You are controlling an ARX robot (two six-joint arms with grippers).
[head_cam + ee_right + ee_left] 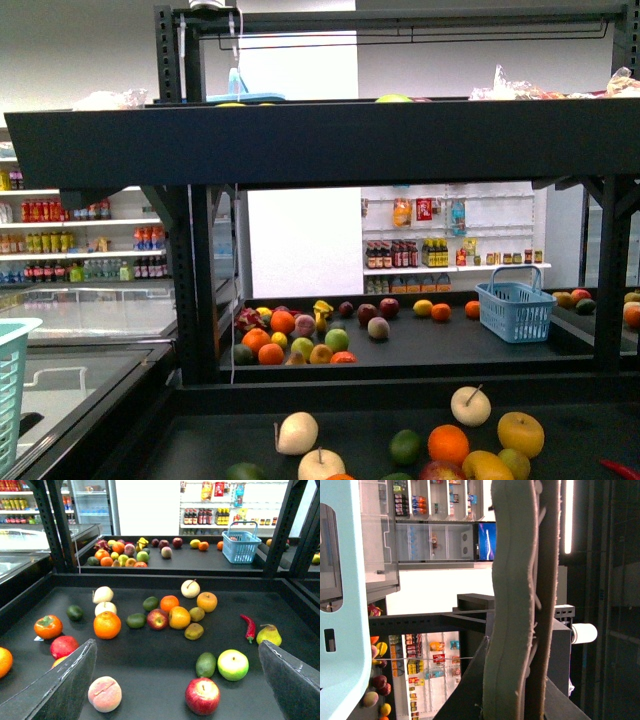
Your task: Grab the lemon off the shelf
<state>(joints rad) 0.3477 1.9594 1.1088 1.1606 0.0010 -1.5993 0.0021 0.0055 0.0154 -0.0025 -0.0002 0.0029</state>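
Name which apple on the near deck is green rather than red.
The green apple, beside a dark green oval fruit. The near red apple and the far red apple in the cluster behind are both red.

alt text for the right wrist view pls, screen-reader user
Open right gripper hovers over a black shelf deck scattered with fruit: an orange, red apples, green limes, a peach, a red chili. A blue basket and more fruit sit on the deck behind; store shelves beyond.
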